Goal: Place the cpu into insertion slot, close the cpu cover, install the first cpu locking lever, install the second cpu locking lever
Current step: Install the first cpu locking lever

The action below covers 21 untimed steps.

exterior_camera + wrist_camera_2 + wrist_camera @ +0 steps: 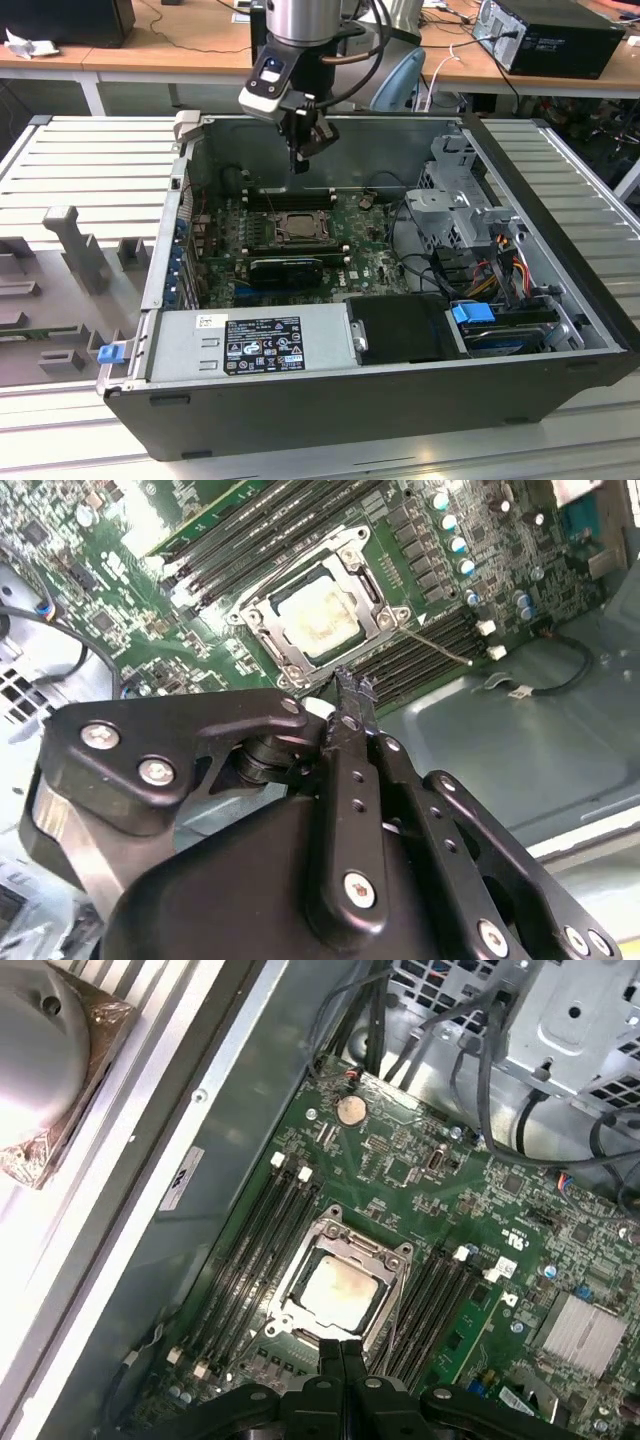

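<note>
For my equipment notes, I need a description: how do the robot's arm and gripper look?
The arm is a silver-grey cylinder with black cables looping beside it. The gripper is matte black, with linked plates fixed by silver screws and thin fingers narrowing to a point.

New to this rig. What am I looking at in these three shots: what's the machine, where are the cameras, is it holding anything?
It is one robot arm. Its black two-finger gripper hangs over an open dark grey computer case.

The exterior view comes from a camera off the arm. Both wrist views come from cameras riding on the arm, looking past the gripper into the case.

A green circuit board lies inside the case. Its insertion slot, a square socket with a metal rim, has the cpu seated in it. The cpu is a flat, pale silver-tan square chip. The cpu cover, a thin silvery frame, appears to lie flat around it.

The fingers are shut together and hold nothing. They are above the board, not touching it.
</note>
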Tool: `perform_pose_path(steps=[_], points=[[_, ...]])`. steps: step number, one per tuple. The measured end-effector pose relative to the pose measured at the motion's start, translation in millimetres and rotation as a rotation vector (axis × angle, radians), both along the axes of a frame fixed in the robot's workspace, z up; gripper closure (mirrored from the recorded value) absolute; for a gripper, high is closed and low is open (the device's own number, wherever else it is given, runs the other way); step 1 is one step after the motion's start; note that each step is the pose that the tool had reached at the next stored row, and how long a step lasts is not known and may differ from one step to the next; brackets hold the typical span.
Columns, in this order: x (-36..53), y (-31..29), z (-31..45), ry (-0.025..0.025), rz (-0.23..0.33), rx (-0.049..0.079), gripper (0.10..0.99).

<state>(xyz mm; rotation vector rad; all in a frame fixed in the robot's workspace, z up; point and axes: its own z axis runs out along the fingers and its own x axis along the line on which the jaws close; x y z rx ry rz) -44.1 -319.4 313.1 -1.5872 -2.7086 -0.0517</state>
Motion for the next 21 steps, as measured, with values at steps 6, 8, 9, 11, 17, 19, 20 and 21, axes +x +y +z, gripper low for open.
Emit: perform_pose_path(steps=[6,8,9,11,17,19,20,21], points=[[0.0,0.0,-1.5,0.0000,0.122,0.000,0.980],[0.0,0.0,-1.9,0.0001,0.172,0.000,0.980],[0.0,0.0,-2.0,0.0001,0.185,0.000,0.980],[0.0,0.0,-2.4,0.0001,0.234,0.000,0.980],[0.0,0.0,-3.1,0.0002,0.344,0.000,0.980],[0.0,0.0,-3.2,0.0002,0.367,0.000,0.980],[0.0,0.0,-3.3,0.0001,0.382,0.000,0.980],[0.0,0.0,-3.2,0.0002,0.400,0.000,0.980]])
